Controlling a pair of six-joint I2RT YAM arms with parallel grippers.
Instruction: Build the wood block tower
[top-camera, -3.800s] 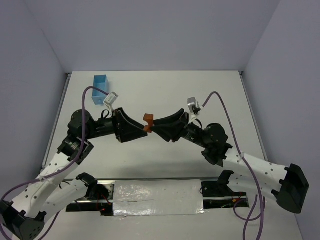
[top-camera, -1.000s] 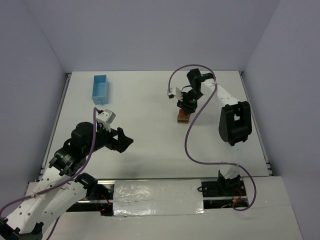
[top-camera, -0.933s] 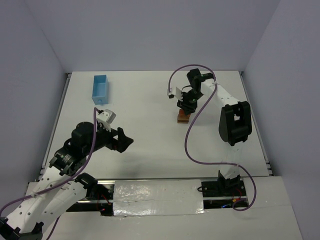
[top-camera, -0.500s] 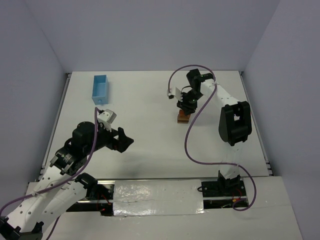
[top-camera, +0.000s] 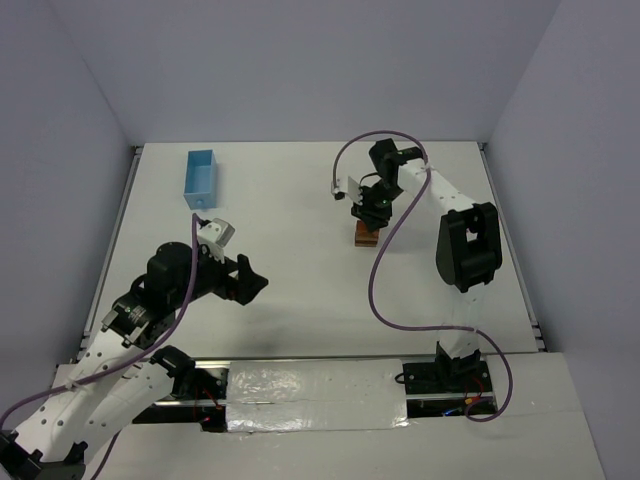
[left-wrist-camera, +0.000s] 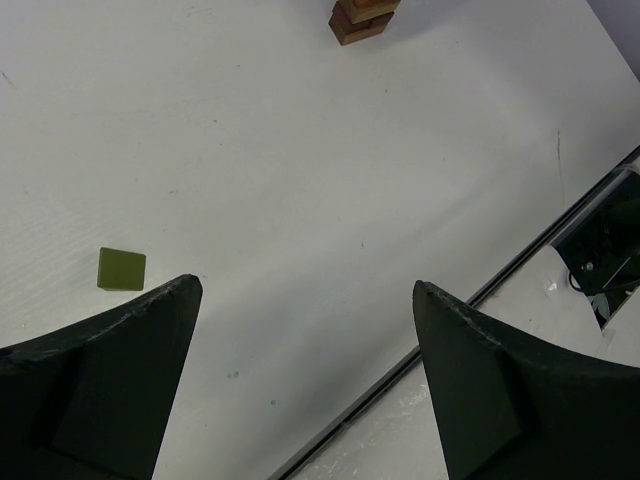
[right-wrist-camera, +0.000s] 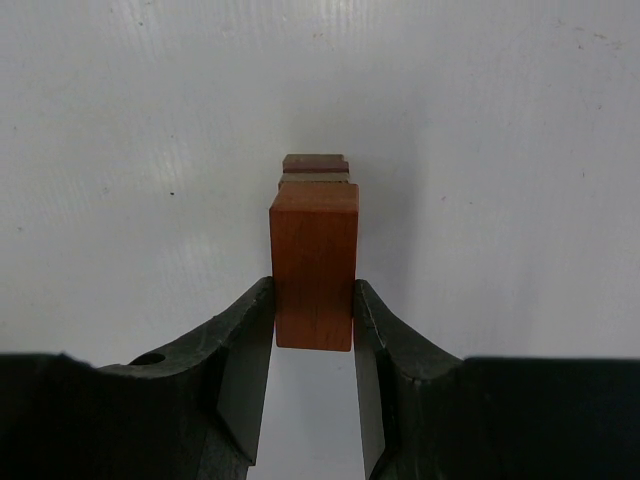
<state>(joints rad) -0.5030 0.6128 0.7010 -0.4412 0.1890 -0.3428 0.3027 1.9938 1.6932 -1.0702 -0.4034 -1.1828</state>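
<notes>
My right gripper (right-wrist-camera: 313, 285) is shut on an orange-red block (right-wrist-camera: 314, 262), which it holds directly over the brown blocks (right-wrist-camera: 315, 168) of the small tower. From above, the tower (top-camera: 366, 236) stands right of the table's middle, with the right gripper (top-camera: 369, 212) pointing down on it. Whether the orange-red block rests on the pile I cannot tell. A loose olive-green block (left-wrist-camera: 121, 269) lies flat on the table in the left wrist view, with the tower (left-wrist-camera: 362, 18) far beyond it. My left gripper (top-camera: 252, 284) hovers open over the near left part of the table, holding nothing.
A light blue box (top-camera: 200, 178) stands at the far left. A foil-taped strip (top-camera: 320, 385) and a black rail (left-wrist-camera: 560, 230) run along the near edge. Walls close the table on three sides. The right arm's purple cable (top-camera: 378, 270) loops over the table.
The right wrist has moved a long way, down over the tower, still closed on the orange-red block. The left arm has moved down and toward the near left.
</notes>
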